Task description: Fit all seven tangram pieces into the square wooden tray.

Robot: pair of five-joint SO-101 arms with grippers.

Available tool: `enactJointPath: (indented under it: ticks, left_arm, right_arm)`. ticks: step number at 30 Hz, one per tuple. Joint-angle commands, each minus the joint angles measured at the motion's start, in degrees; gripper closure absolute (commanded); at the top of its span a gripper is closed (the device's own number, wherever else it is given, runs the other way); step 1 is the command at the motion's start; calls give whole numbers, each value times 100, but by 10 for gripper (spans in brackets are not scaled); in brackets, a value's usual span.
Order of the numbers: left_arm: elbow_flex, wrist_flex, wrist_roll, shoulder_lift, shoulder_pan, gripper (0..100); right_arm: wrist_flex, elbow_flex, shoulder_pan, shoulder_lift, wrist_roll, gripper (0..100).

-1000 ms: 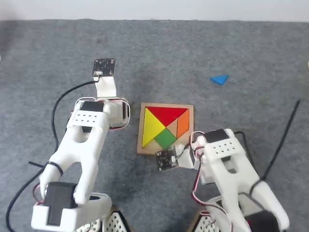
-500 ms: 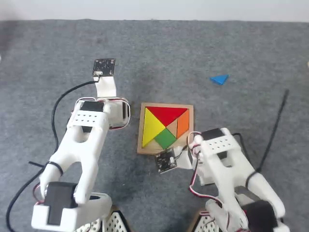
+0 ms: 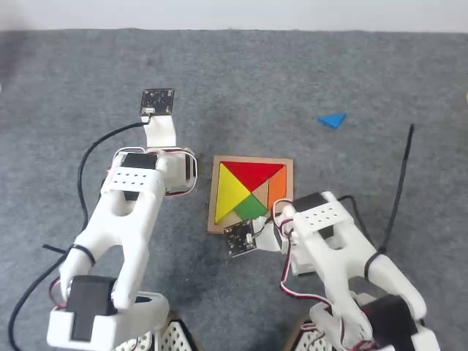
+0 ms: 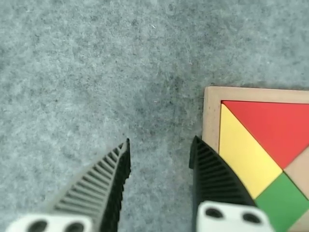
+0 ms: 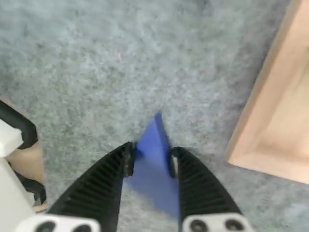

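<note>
The square wooden tray point(image 3: 215, 196) lies mid-table holding a red triangle point(image 3: 252, 174), a yellow triangle point(image 3: 230, 191), a green piece point(image 3: 251, 209) and an orange piece point(image 3: 277, 191). My right gripper point(image 5: 150, 147) is shut on a blue piece point(image 5: 154, 166), just above the mat beside a corner of the tray point(image 5: 270, 121). The right arm point(image 3: 322, 227) covers the tray's near right corner. My left gripper point(image 4: 159, 145) stands open and empty over the mat, one finger close to the tray's left rim point(image 4: 211, 121). A small blue triangle point(image 3: 333, 120) lies far right.
Grey mat covers the whole table. The left arm point(image 3: 131, 197) stands to the left of the tray with its black cable point(image 3: 91, 157) looping outward. A thin black cable point(image 3: 401, 186) rises at the right. Bare wood shows inside the tray point(image 4: 300, 169).
The right arm has swung leftward along the tray's near edge, its wrist camera shifting left, and the black cable at the right swung with it. The left arm has not moved.
</note>
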Motion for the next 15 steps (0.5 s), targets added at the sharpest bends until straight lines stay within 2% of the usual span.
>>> enactJointPath:
  ticks: [1,5,8,10,13,15]
  left_arm:
    - [-207,0,-26,-237,9,797]
    - [-207,0,-26,-237,9,797]
    - [-207,0,-26,-237,9,797]
    - [-207,0,-26,-237,0,797]
    - [-207,0,-26,-237,0,797]
    - [-207,-9,-26,-237,0,797]
  right_arm:
    - [75,0,-48,75,-53,991]
    - [321,-9,-31,-242,-53,990]
    - [655,-9,338,-936,9,978]
    - [936,-9,840,-1455,404,925]
    - [1631,9,1578,-2149,1407,807]
    - [2018,35,1903,-2510,2004,765]
